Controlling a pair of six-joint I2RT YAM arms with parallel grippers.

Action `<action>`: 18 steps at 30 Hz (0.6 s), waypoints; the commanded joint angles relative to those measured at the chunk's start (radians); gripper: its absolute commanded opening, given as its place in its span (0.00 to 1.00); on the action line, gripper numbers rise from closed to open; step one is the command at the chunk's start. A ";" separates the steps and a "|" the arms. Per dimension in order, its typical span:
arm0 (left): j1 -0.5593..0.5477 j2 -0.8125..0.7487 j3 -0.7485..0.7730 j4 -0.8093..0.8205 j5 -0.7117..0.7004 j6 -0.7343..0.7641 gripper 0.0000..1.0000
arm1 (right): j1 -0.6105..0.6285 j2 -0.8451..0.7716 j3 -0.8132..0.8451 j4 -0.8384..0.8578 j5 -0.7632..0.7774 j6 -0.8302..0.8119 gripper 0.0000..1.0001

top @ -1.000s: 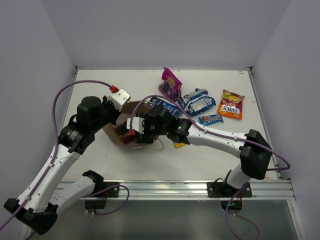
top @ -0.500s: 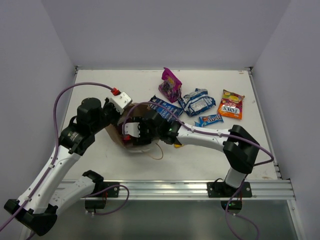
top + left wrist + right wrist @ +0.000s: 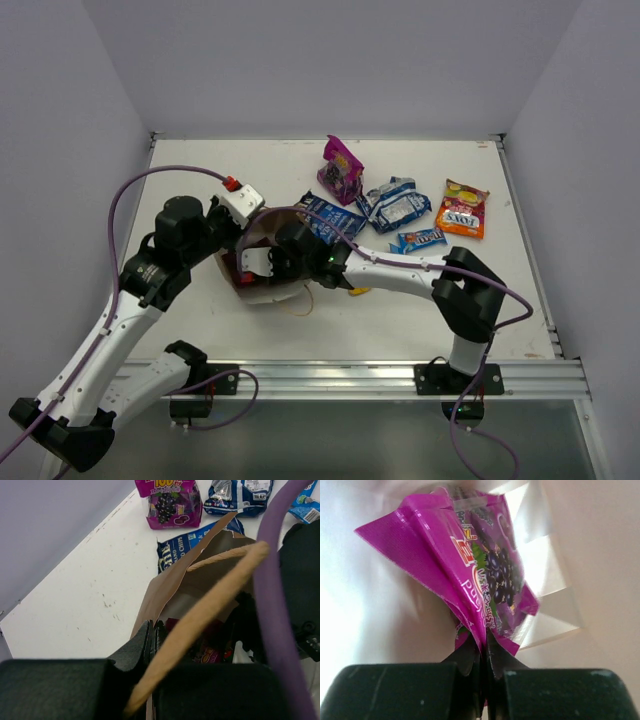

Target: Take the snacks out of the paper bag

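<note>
The brown paper bag point(image 3: 272, 214) stands upright, mouth open upward. My left gripper point(image 3: 154, 635) is shut on the edge of the paper bag's wall point(image 3: 175, 580), with a pale loop handle point(image 3: 210, 605) crossing in front. My right gripper point(image 3: 484, 652) is deep inside the bag, shut on the bottom edge of a magenta-purple pouch point(image 3: 475, 580). From above, the right wrist point(image 3: 258, 262) fills the bag's mouth. Outside lie another magenta pouch point(image 3: 342, 170), a dark blue bag point(image 3: 325, 215), a blue-white packet point(image 3: 398, 203), an orange-red packet point(image 3: 463, 209) and a blue bar point(image 3: 420, 238).
A yellow bar point(image 3: 357, 291) peeks out under the right forearm. Purple cables loop over both arms. The white table point(image 3: 200, 190) is walled at the back and on both sides. The left wrist view shows more packets point(image 3: 207, 652) inside the bag.
My right gripper has pushed further into the bag and closed on the magenta pouch. The left gripper has kept its hold on the bag's edge.
</note>
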 commanded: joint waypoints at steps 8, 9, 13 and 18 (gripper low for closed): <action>0.003 -0.027 -0.032 0.052 -0.059 -0.022 0.00 | 0.004 -0.368 -0.073 0.051 -0.019 0.058 0.00; 0.003 -0.029 -0.035 0.052 -0.060 -0.027 0.00 | 0.006 -0.387 -0.068 0.049 -0.016 0.061 0.00; 0.003 -0.035 -0.035 0.051 -0.054 -0.040 0.00 | 0.004 -0.448 -0.036 0.051 -0.004 0.074 0.00; 0.003 -0.040 -0.023 0.045 -0.099 -0.059 0.00 | 0.000 -0.500 -0.018 0.092 0.012 0.082 0.00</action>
